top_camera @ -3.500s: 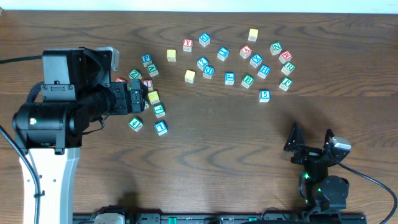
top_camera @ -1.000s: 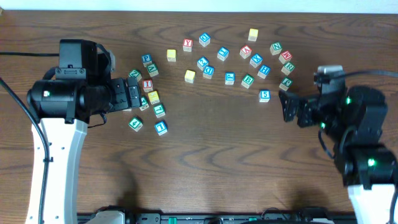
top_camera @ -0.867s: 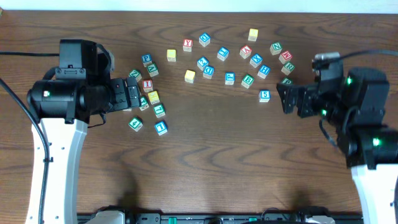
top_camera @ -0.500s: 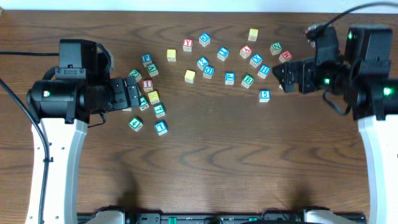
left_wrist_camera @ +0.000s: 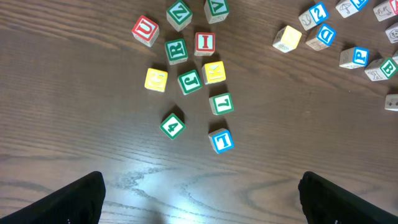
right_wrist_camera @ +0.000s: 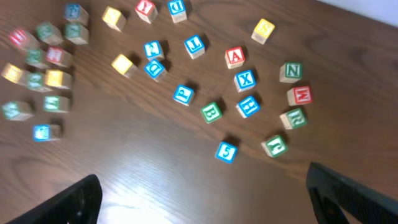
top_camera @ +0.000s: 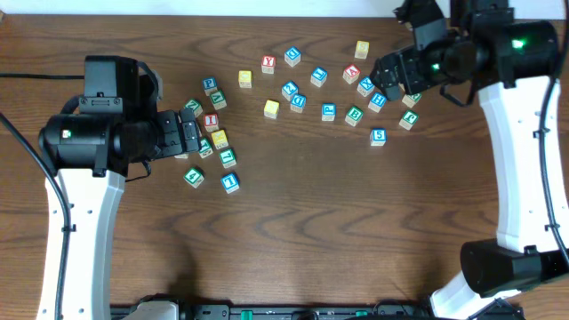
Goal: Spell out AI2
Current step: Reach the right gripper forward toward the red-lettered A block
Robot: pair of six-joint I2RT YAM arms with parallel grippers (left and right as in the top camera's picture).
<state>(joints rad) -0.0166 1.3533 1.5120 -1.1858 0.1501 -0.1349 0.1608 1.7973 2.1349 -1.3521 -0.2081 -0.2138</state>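
The red A block (top_camera: pixel 351 74) lies in the right cluster and shows in the right wrist view (right_wrist_camera: pixel 234 57). The red I block (top_camera: pixel 211 120) lies in the left cluster and shows in the left wrist view (left_wrist_camera: pixel 204 42). The blue 2 block (left_wrist_camera: pixel 318 14) sits near mid-table (top_camera: pixel 289 90). My left gripper (top_camera: pixel 191 138) hovers at the left cluster, open and empty (left_wrist_camera: pixel 202 199). My right gripper (top_camera: pixel 388 78) hovers over the right cluster beside the A block, open and empty (right_wrist_camera: pixel 205 196).
Several other letter and number blocks are scattered across the far half of the wooden table, among them a blue 5 (top_camera: pixel 378 136), a green 4 (top_camera: pixel 193 176) and plain yellow blocks (top_camera: pixel 271 108). The table's far edge (top_camera: pixel 267 15) runs close behind them.
My right arm has risen from the front right and swung to the far right, over the right cluster. My left arm has lowered and turned a little; the blocks have not moved.
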